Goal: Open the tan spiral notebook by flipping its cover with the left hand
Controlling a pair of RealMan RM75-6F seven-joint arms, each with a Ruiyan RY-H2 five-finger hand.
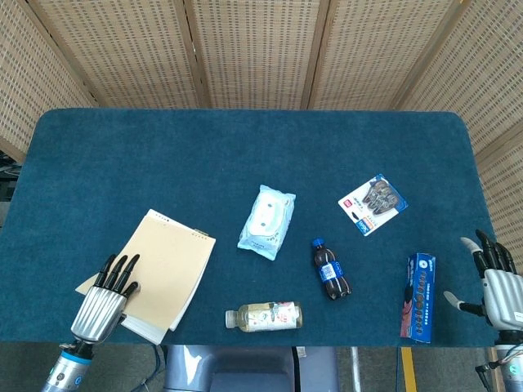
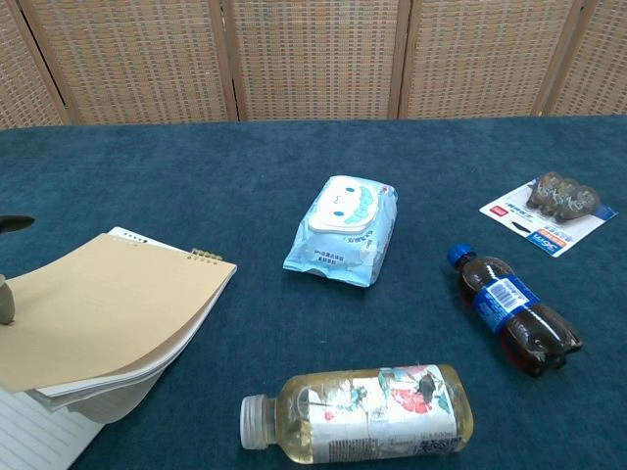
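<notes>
The tan spiral notebook [image 1: 166, 263] lies at the near left of the blue table, its spiral at the far right end. In the chest view its cover [image 2: 108, 304] and several pages are raised off a lined page [image 2: 24, 446] at the bottom left. My left hand [image 1: 102, 300] sits at the cover's near left edge and holds it, with the thumb tip [image 2: 6, 305] on top of the cover; all but a dark fingertip of the rest of the hand is cut off in the chest view. My right hand [image 1: 498, 286] hovers at the near right corner, fingers spread and holding nothing.
A wet-wipes pack [image 1: 266, 221] lies at mid-table. A dark cola bottle [image 1: 330, 269] and a pale drink bottle [image 1: 264, 316] lie near the front edge. A blister card [image 1: 373, 203] and a blue box [image 1: 419, 296] lie to the right.
</notes>
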